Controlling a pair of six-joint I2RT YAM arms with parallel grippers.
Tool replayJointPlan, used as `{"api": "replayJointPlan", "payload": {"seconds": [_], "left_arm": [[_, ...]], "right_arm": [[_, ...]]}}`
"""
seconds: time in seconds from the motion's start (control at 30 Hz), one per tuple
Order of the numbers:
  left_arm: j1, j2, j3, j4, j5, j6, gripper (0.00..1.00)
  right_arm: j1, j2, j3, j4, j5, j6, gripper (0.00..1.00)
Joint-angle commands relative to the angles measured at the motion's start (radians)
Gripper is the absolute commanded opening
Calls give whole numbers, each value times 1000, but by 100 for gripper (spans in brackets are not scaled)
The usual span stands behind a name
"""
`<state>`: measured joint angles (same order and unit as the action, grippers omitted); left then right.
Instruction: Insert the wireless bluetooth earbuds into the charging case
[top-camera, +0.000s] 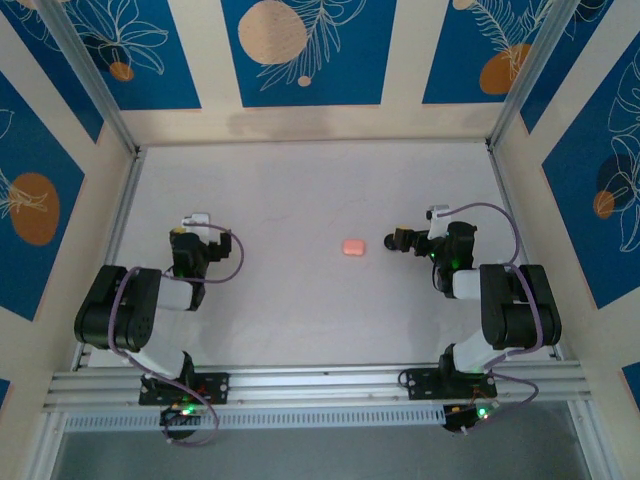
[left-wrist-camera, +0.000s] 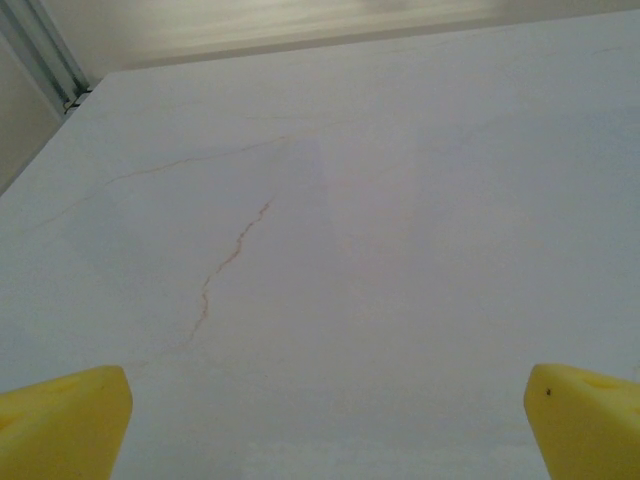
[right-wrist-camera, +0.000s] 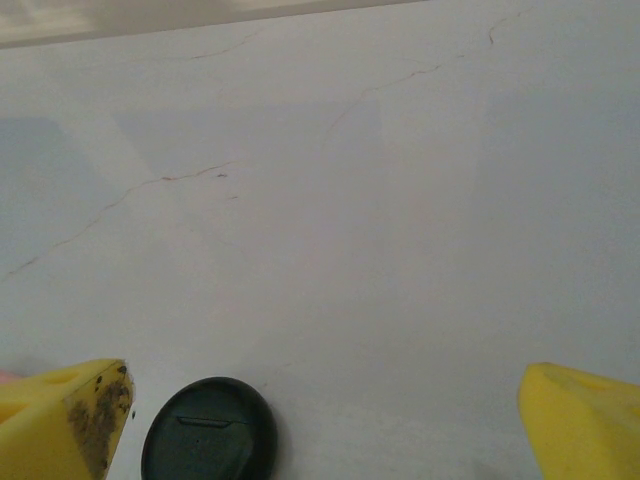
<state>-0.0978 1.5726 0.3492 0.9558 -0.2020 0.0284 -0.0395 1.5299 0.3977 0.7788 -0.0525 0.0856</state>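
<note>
Right wrist view gives me the best look. A dark, round, flat plastic puck (right-wrist-camera: 208, 432) with a fine seam across its top lies on the white tabletop (right-wrist-camera: 330, 250). It sits just beside the smudged yellow pad (right-wrist-camera: 70, 425) at the view's left and within the span of the right gripper (right-wrist-camera: 325, 430), whose fingers stand wide apart with nothing between them but table. I take the puck for the charging case. Its lid looks closed, though I cannot be sure.

From the top external view, the left gripper (top-camera: 197, 222) is well apart on the other side of the table, its fingers equally spread over bare surface. A small pink rounded block (top-camera: 353, 246) lies mid-table, near the right gripper; I cannot tell what it is. The black earbuds are too small for me to place.

I expect the puck to be light, rigid and smooth, so it is likely to skate or spin if only one pad touches it. I would take it across its full width, pads on opposite points of the rim below the seam, so the lid stays free. The earbuds I judge to be nearly weightless, glossy and prone to rolling. A gentle pinch on the bud body should suit them, with the stem left clear.
</note>
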Motion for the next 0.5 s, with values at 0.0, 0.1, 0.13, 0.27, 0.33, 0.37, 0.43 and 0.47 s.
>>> {"api": "replayJointPlan", "payload": {"seconds": [0.0, 0.1, 0.13, 0.27, 0.33, 0.37, 0.43, 0.47], "left_arm": [[8, -14, 19, -9, 39, 8, 100], [7, -13, 19, -9, 39, 8, 100], [8, -13, 20, -9, 39, 8, 100], [9, -8, 26, -19, 43, 4, 100], [11, -10, 27, -22, 46, 2, 100], [12, -12, 25, -20, 46, 3, 100], [10, -13, 18, -8, 43, 5, 100], [10, -15, 17, -6, 37, 4, 100]], "right_arm": [[1, -6, 16, 34, -5, 5, 99], [1, -7, 16, 33, -6, 4, 99], [1, -5, 16, 33, -7, 4, 99], [1, -7, 16, 34, -6, 5, 99], [1, -7, 16, 34, -7, 4, 99], [1, -7, 16, 33, -6, 5, 99], [1, -7, 16, 34, -6, 4, 99], [1, -6, 15, 35, -6, 5, 99]]}}
